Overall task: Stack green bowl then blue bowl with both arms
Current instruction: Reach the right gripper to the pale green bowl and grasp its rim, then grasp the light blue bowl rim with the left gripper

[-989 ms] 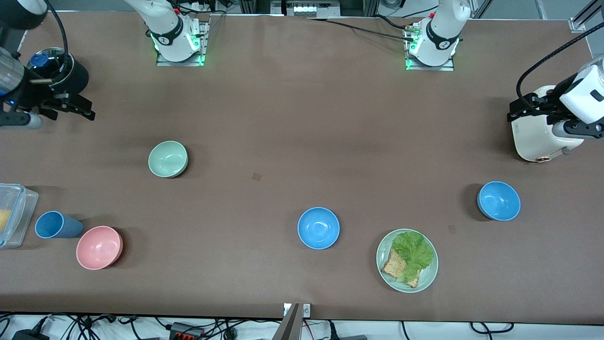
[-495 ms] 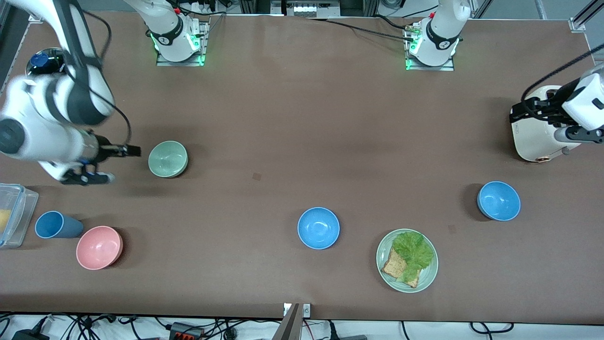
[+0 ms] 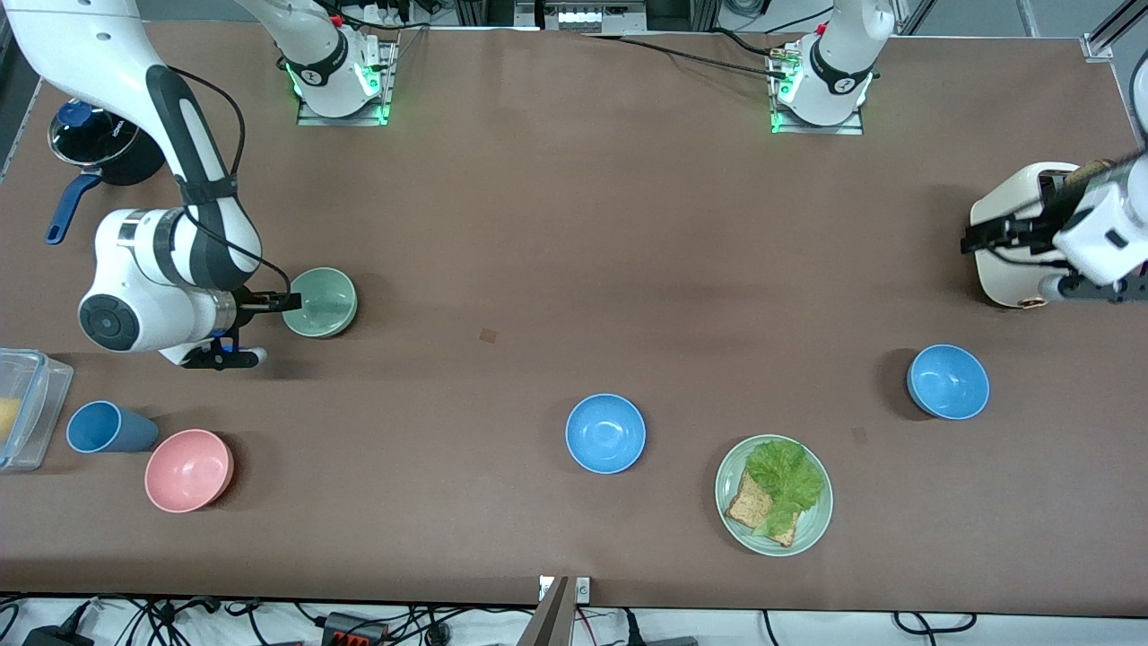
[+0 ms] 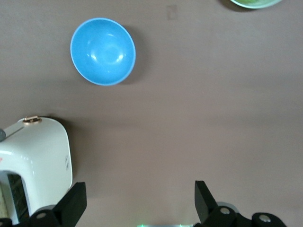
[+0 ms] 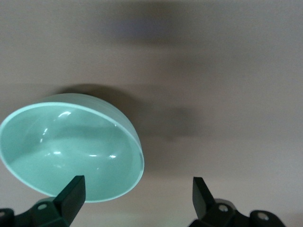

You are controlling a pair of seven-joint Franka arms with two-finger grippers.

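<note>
surface (image 3: pixel 574 224): big brown top with lots of bare room, so bowls can skate if I nudge them instead of gripping them. That's my main worry.
toaster (image 3: pixel 1009 235): white one at my left arm's end. My left gripper (image 3: pixel 982 238) hangs right over it, fingers wide apart, holding nothing. If I drop straight down from here I'd clip the toaster, not a bowl.
plate (image 3: pixel 812 529): pale green with lettuce and bread, near the front camera, just beside the middle blue bowl. A sloppy sweep could drag across it.
green bowl (image 3: pixel 320 302): upright on the surface toward my right arm's end. My right gripper (image 3: pixel 273 303) is at its rim, fingers spread, nothing pinched. In the right wrist view one finger (image 5: pixel 71 195) sits over the rim and the other is outside the bowl, so I reckon closing could catch the wall. If I'm too shallow it'll likely squirt out or tip.
blue bowl (image 3: pixel 948 382): nearer the front camera than the toaster, at my left arm's end, untouched. A twin (image 3: pixel 605 433) sits mid-surface, so picking the wrong one or stacking in the wrong order is a real risk.
pink bowl (image 3: pixel 189 470): near the blue cup (image 3: pixel 108 427), well clear for now.
</note>
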